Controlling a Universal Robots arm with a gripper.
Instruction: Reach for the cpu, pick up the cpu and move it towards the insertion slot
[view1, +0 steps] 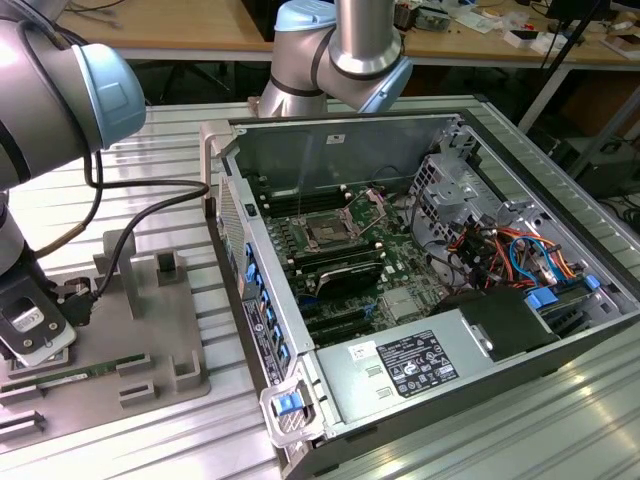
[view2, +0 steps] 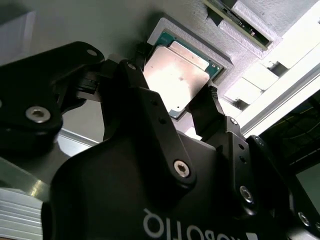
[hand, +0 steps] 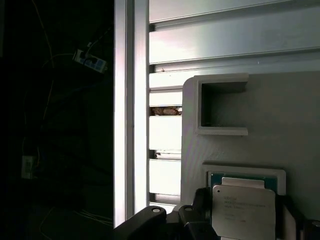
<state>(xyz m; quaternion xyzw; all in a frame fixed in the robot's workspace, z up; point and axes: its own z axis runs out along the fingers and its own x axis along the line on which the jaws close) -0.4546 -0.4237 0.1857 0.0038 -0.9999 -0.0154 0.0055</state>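
While the arm (view1: 40, 110) bends down over the grey tray (view1: 150, 330) at the exterior view's left, its jaws stand open, one on either side of the cpu (view2: 177, 70). In both wrist views the cpu lies flat in the tray's square recess (view2: 222, 59), silvery top up, with a thin green rim showing along its edges. It sits between the two jaws, low against their black tips. In the first wrist view one jaw is just beside an edge of the cpu (hand: 243, 210), while a thin strip of the tray (hand: 300, 125) shows between the opposite edge and the other jaw. A memory stick (view1: 75, 374) lies on the same tray near the cpu's recess. The tray rests on the slatted metal counter (view1: 180, 130) beside an open computer case (view1: 420, 130). Well apart from the cpu, inside that case, the insertion slot (view1: 327, 232) sits on the green motherboard (view1: 400, 250), its dark square ringed by a shiny metal frame.
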